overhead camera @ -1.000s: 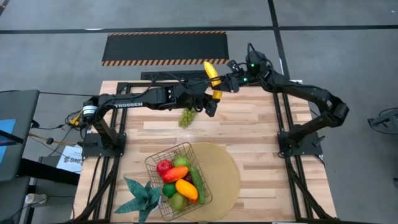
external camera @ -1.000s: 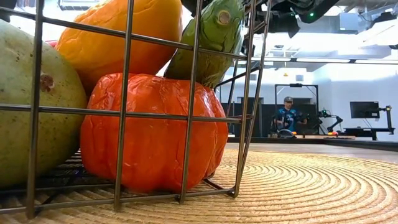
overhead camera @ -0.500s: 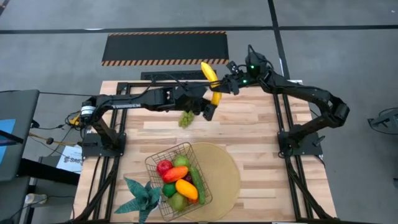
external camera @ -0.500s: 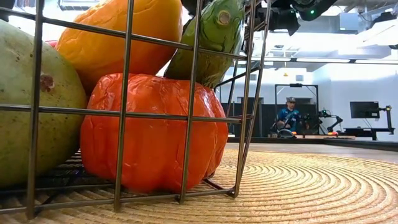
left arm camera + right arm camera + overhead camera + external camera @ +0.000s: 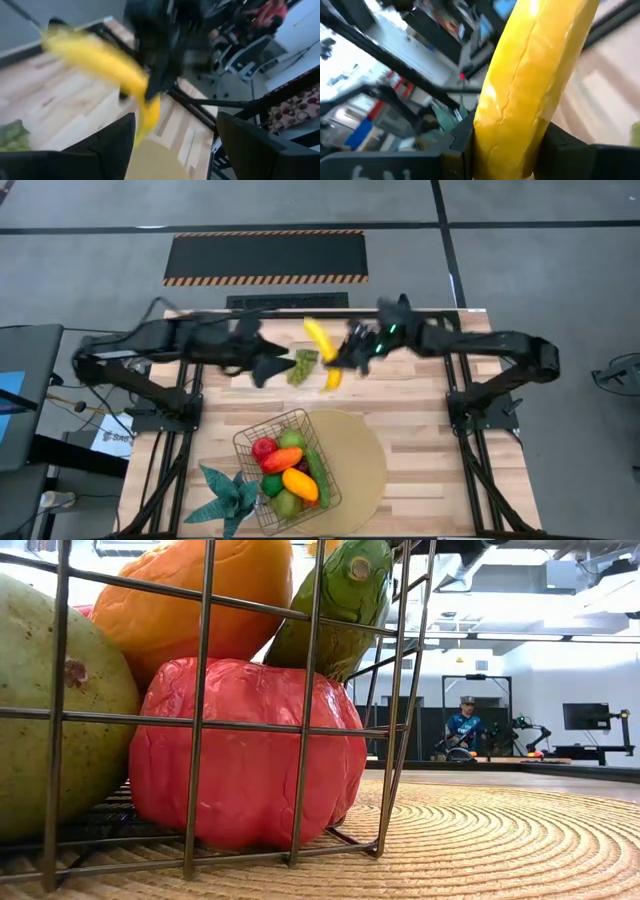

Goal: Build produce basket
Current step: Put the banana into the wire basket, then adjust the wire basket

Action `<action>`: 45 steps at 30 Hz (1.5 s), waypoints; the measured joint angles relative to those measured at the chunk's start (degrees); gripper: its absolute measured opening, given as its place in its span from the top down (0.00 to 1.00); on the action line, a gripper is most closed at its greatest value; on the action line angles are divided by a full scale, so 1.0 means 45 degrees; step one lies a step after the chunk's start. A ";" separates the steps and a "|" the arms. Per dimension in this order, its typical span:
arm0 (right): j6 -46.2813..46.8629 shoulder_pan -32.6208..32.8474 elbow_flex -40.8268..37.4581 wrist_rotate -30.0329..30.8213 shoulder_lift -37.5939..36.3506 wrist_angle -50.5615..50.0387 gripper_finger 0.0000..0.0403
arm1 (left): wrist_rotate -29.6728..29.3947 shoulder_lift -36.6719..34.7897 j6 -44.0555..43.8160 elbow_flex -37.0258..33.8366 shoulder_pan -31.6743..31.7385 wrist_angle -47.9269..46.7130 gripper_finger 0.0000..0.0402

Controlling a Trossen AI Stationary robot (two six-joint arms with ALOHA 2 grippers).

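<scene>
Banana [image 5: 322,351] clamped between the right gripper [image 5: 343,360] fingers above the table's far middle, long axis diagonal. Basket [image 5: 287,471] lies nearer, slightly left. Left gripper [image 5: 262,367] hovers open and empty, left of the grapes [image 5: 301,366].

The basket [image 5: 288,472] sits at the table's [image 5: 420,395] near edge, half on the round mat [image 5: 360,460], with the plant [image 5: 228,495] at its left. The grapes [image 5: 300,366] lie toward the far edge, mid-table, with the banana [image 5: 322,350] just right of them in the right gripper [image 5: 345,358], above the boards.
</scene>
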 joint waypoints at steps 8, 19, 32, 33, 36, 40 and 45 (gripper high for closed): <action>0.1565 0.3871 -0.0019 0.2952 0.2077 0.1141 0.57 | -0.2291 -0.1671 -0.0005 0.0000 -0.2023 -0.1094 0.36; 0.3654 0.5995 0.0141 0.3253 0.4820 0.4155 0.60 | -0.2477 -0.1781 0.0241 0.0000 -0.3035 -0.2030 0.36; 0.1571 0.6704 0.2557 0.3855 0.4823 -0.2431 0.35 | -0.2183 -0.1754 0.0703 0.0000 -0.3347 -0.2196 0.25; 0.1589 0.6647 0.2597 0.3875 0.4823 -0.2458 0.35 | -0.2121 -0.1754 0.0714 0.0000 -0.3347 -0.2200 0.25; 0.1691 0.6403 0.2932 0.3870 0.4823 -0.2524 0.36 | -0.2077 -0.1754 0.0682 0.0000 -0.3347 -0.2318 0.25; 0.1013 0.6159 0.3914 0.3877 0.4675 -0.3784 0.36 | -0.2014 -0.1754 0.0038 0.0005 -0.3359 -0.3626 0.25; 0.0237 0.6023 0.5254 0.4707 0.4658 -0.7556 0.36 | -0.2689 -0.1479 -0.1819 -0.0145 -0.4121 -0.5775 0.25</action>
